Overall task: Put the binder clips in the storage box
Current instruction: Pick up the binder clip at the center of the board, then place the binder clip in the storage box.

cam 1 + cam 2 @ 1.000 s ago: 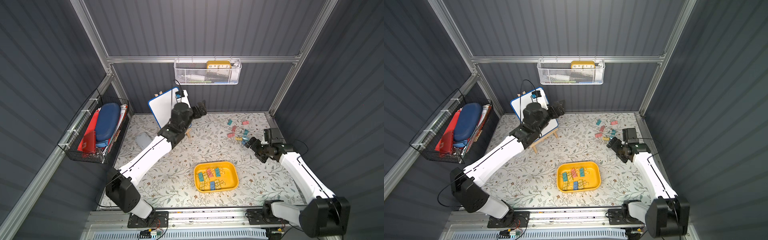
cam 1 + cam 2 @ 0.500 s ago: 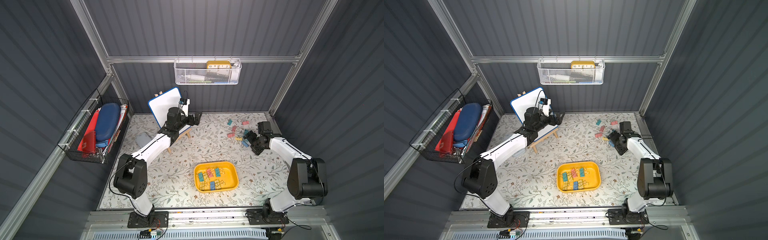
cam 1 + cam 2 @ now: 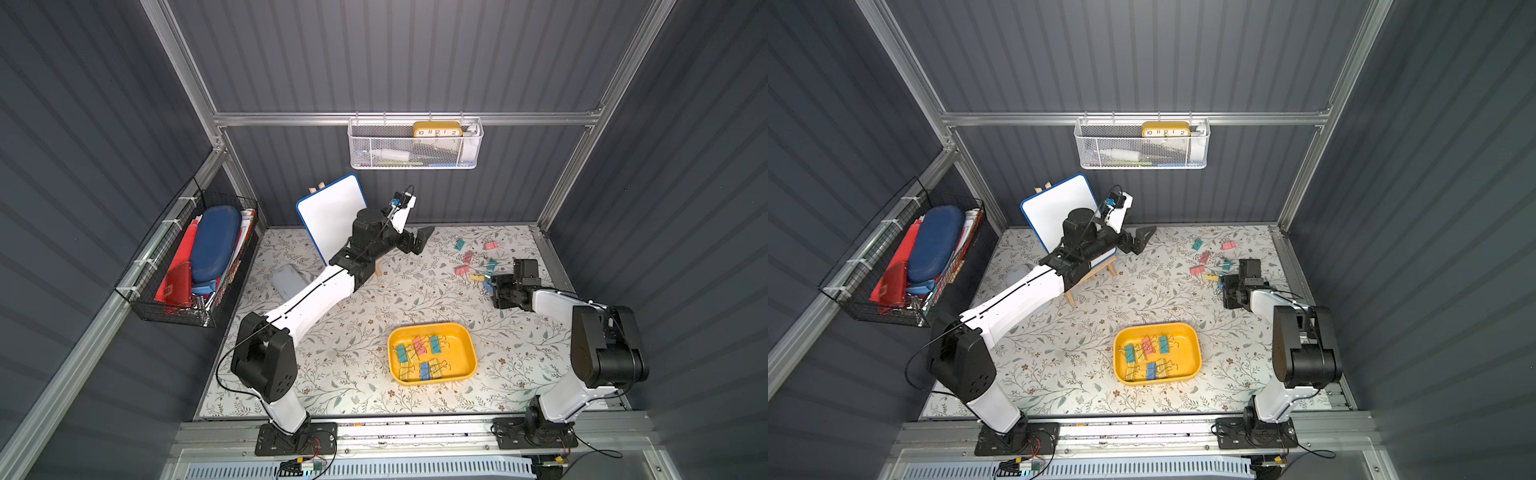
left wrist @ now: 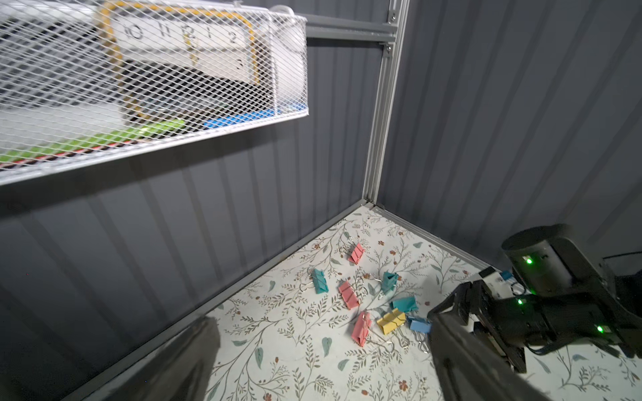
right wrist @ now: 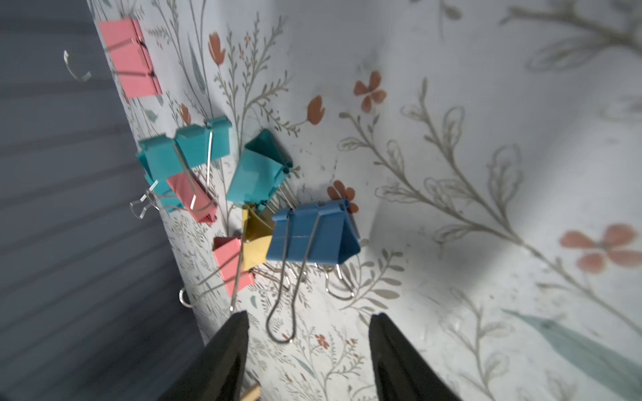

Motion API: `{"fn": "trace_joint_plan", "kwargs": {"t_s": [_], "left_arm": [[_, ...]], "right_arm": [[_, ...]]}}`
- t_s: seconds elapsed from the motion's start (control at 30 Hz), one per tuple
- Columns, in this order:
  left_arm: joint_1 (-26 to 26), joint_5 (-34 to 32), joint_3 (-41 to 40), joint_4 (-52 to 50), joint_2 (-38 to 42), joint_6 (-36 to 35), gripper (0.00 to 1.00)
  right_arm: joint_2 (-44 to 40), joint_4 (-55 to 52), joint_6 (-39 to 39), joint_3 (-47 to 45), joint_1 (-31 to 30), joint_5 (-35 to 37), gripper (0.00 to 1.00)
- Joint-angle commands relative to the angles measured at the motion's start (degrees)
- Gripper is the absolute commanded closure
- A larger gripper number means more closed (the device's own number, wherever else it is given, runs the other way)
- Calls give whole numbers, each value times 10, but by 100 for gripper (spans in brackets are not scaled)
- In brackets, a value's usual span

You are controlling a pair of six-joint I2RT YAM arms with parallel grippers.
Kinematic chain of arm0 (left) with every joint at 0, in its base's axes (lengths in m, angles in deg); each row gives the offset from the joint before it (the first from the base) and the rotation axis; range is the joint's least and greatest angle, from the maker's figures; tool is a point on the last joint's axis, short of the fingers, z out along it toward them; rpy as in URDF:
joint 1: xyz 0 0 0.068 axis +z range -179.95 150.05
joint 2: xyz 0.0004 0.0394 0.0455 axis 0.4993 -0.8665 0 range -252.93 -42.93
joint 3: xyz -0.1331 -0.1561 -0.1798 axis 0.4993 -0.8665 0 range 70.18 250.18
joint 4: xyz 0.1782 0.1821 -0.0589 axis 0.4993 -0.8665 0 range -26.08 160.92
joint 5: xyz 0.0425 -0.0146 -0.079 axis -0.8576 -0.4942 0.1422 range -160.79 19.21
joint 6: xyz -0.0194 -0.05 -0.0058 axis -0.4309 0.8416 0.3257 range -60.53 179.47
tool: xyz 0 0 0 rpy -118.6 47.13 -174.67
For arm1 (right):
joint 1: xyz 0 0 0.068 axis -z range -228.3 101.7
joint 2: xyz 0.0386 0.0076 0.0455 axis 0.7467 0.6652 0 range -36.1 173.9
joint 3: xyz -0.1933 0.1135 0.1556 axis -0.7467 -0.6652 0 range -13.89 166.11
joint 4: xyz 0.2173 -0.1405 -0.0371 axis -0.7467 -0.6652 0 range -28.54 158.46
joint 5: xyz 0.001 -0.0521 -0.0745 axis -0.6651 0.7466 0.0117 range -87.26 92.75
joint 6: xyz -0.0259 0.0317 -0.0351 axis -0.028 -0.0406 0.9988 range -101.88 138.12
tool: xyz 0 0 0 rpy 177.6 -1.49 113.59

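The storage box (image 3: 461,353) (image 3: 1185,353) is a yellow tray at the front middle of the table, and several binder clips (image 3: 419,345) lie in it. More clips (image 3: 469,257) (image 3: 1204,257) (image 4: 361,328) lie loose at the back right. My right gripper (image 3: 491,286) (image 3: 1224,289) (image 5: 309,317) is low at the near edge of that pile, open. One wire handle of a blue clip (image 5: 312,236) reaches between its fingers, untouched. My left gripper (image 3: 419,240) (image 3: 1139,241) (image 4: 321,323) hangs wide open and empty above the table, left of the pile.
A whiteboard on a small easel (image 3: 332,212) stands at the back left, right behind my left arm. A translucent lidded box (image 3: 289,280) lies beside it. A black wire basket (image 3: 187,266) hangs on the left wall, a white mesh basket (image 3: 415,145) on the back wall.
My right gripper has come down to the clip pile and its jaws are still open round a wire handle. My left gripper has swung a little rightward, away from the whiteboard.
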Motion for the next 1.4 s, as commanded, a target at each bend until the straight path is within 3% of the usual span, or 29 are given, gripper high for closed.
{"fn": "trace_joint_plan", "kwargs": {"t_s": [0.0, 0.17, 0.3, 0.33, 0.5, 0.63, 0.73, 0.83, 0.93, 1.1, 1.23, 1.37], "left_arm": [[-4, -26, -10, -8, 19, -21, 1], [-4, -24, -21, 4, 16, -15, 1], [-5, -27, -21, 4, 14, -15, 1], [-5, -28, -21, 3, 14, -15, 1], [-5, -27, -21, 2, 10, -10, 1], [-5, -20, -21, 6, 9, -5, 1], [-5, -11, -45, 13, 15, -5, 1], [-5, 1, -51, 17, 18, -5, 1], [-5, 4, -49, 13, 11, -5, 1], [-5, -1, -52, 15, 4, -4, 1], [-5, -4, -51, 14, 5, -4, 1], [-5, -18, -56, 16, 10, -5, 1]], "right_arm": [[18, 47, -32, -11, 0, -11, 52], [34, 67, -19, -10, 0, -12, 70], [26, 58, -5, -18, 3, -6, 97], [19, 62, -1, -23, 6, -13, 100], [-67, 15, 73, -30, 20, -21, 100], [-183, -138, 211, 8, 19, -29, 100], [-261, -241, 323, 26, 19, -130, 100], [-338, -338, 387, 28, -4, -226, 100], [-377, -443, 424, 40, -82, -221, 100], [-353, -611, 480, 99, -228, -146, 100], [-281, -695, 529, 132, -280, -135, 100], [-208, -686, 537, 143, -324, -89, 100]]}}
